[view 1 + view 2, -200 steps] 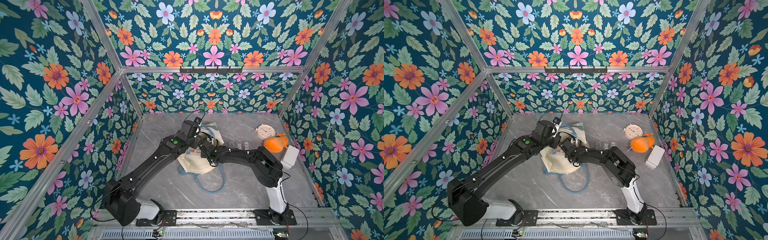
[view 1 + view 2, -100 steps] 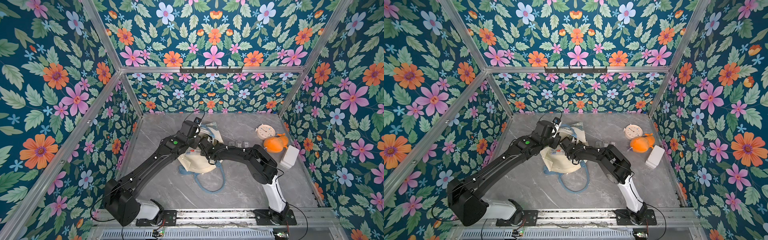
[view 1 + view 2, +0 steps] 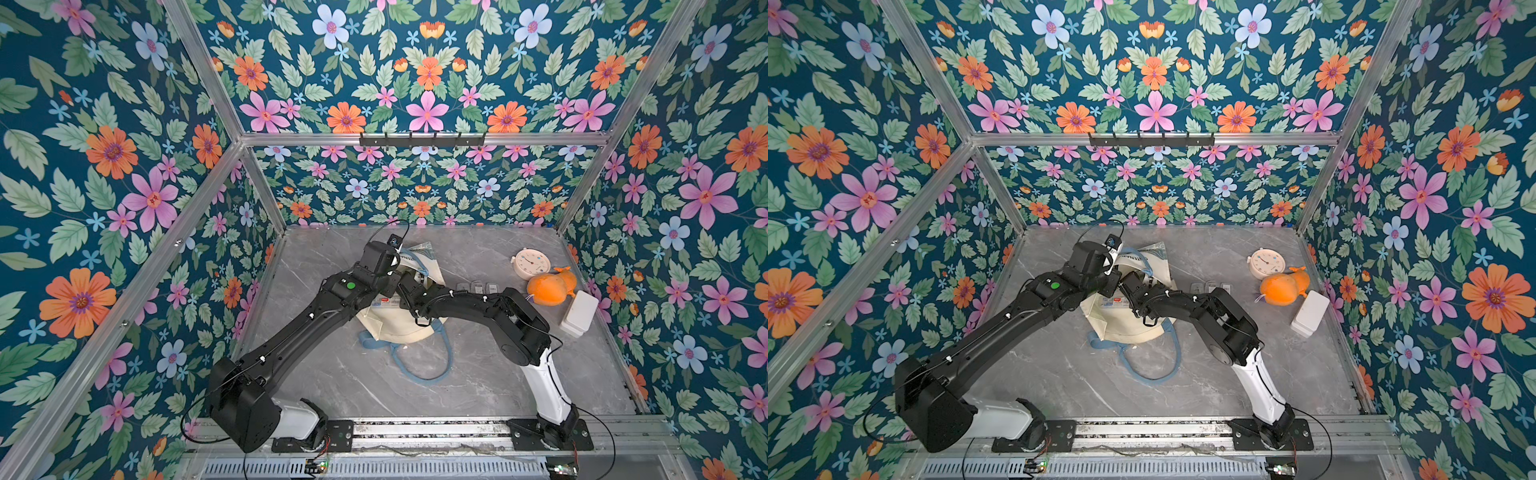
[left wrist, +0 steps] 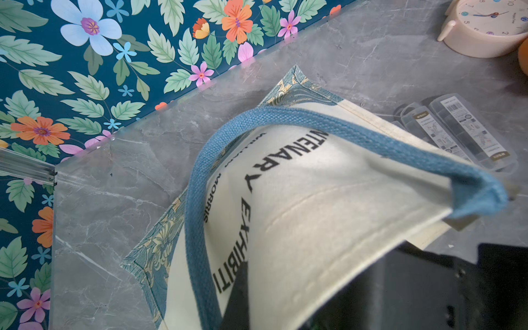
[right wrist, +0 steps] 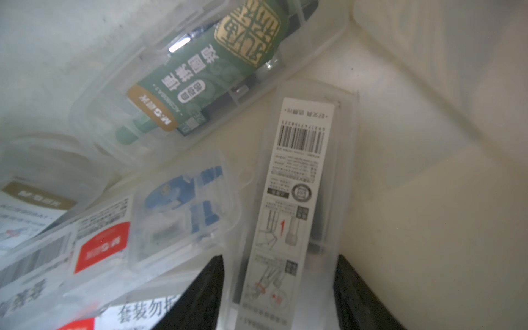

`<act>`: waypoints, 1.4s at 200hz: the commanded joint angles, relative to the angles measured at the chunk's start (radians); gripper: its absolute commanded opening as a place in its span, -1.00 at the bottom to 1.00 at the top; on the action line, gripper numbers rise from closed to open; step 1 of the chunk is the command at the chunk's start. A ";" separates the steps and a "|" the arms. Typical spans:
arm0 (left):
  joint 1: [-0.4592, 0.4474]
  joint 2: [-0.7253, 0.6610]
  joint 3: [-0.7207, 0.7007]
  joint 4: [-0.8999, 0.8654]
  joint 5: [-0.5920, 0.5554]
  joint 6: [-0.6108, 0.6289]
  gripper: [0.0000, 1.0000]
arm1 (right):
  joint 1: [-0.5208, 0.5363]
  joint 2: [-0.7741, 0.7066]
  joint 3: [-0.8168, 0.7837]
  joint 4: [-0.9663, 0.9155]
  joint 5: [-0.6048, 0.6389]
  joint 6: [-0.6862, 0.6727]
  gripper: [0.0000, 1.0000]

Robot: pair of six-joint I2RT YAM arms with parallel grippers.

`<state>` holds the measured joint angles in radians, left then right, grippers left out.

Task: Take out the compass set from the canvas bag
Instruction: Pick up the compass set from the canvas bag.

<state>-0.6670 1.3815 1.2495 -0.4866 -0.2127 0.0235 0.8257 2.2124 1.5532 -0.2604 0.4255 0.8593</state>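
The right arm has pushed deeper over the last second, its forearm flatter across the canvas bag [image 3: 399, 328]. The right gripper [image 5: 278, 265] is well inside the mouth, hidden in both top views. Its wrist camera shows the claw spreading, the two black fingers [image 5: 200, 291] standing either side of a slim clear case [image 5: 300, 183] with a barcode label; there's a sliver of gap on each side, nothing gripped yet.

That case I take to be the compass set; it lies on the cream lining beside a green-labelled case [image 5: 205, 74] and a blue-printed case [image 5: 185, 205], all still in the bag.

The left gripper [image 4: 490, 204] has not budged; it stays pinched tight on the cream canvas rim, holding the upper side up so the mouth gapes. The bag itself lies on its side mid-table [image 3: 332, 386], its second handle loop [image 3: 428, 365] trailing toward the robot. Three similar cases [image 3: 478, 286] sit on the table just beside the bag, toward the clock [image 3: 530, 262].

So the reach looks done and the claw lined up; the squeeze and the pull-out are still to come. That slick plastic could slip, or drag a neighbour along.
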 commanded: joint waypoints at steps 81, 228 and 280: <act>0.000 -0.013 -0.008 0.031 -0.011 0.001 -1.00 | -0.013 0.082 0.058 -0.171 -0.117 -0.013 0.19; 0.000 -0.015 -0.008 0.030 -0.025 0.003 -1.00 | 0.040 -0.075 0.009 -0.233 -0.182 -0.223 -0.36; 0.000 -0.011 -0.003 0.031 -0.024 0.004 -1.00 | 0.079 -0.152 -0.042 -0.250 -0.245 -0.236 -0.38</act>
<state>-0.6655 1.3720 1.2369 -0.4843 -0.2531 0.0257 0.8841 2.0861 1.5227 -0.4770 0.2256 0.6361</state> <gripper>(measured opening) 0.062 0.449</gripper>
